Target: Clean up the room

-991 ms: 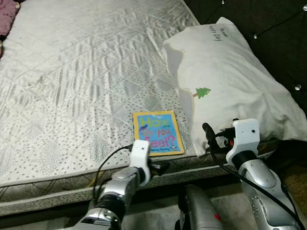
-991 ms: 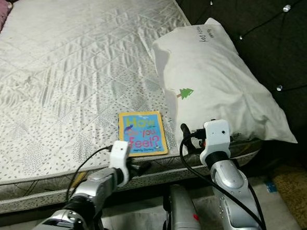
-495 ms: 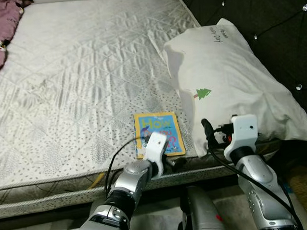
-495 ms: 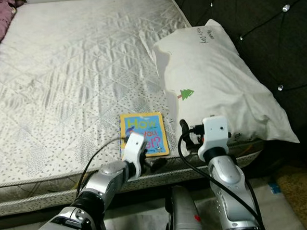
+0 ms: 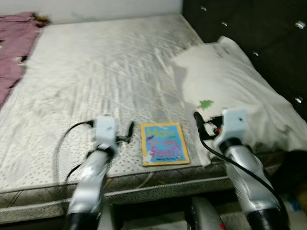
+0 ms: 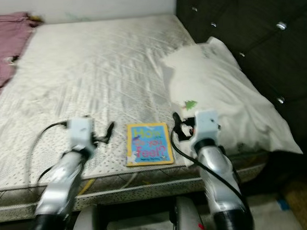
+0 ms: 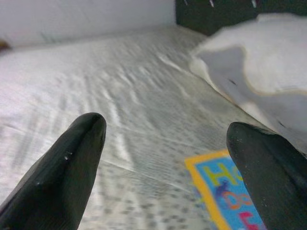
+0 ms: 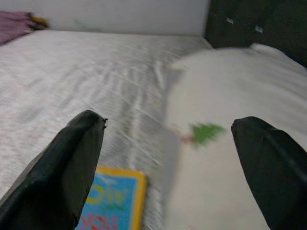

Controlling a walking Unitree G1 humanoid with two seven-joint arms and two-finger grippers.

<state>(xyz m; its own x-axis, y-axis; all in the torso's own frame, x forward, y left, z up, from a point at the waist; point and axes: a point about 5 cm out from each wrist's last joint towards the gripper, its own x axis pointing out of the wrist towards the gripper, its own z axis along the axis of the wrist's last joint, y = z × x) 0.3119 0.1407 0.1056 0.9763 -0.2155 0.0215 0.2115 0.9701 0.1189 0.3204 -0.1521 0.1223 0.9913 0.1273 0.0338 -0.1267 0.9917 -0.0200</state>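
A blue picture book (image 5: pixel 164 143) with a yellow border lies flat near the front edge of the bare mattress (image 5: pixel 104 71). My left gripper (image 5: pixel 127 133) hovers low over the mattress just left of the book, its fingers (image 7: pixel 62 177) open with nothing between them. My right gripper (image 5: pixel 200 123) hangs open just right of the book, against the front corner of the white pillow (image 5: pixel 235 89). The book's corner (image 8: pixel 112 201) lies left of the right gripper's fingers (image 8: pixel 67 167). A purple garment (image 5: pixel 4 56) is heaped at the mattress's far left.
A black tufted headboard (image 5: pixel 252 20) with shiny studs runs along the right side behind the pillow. The pillow bears a small green tree print (image 5: pixel 206 104). A pale wall (image 5: pixel 84 4) stands at the far end. The mattress's front edge (image 5: pixel 147 191) is close below my arms.
The camera has tilted up and the picture is blurred. My left arm has risen from below the mattress edge and swung left, now above the mattress beside the book. The right gripper rose slightly.
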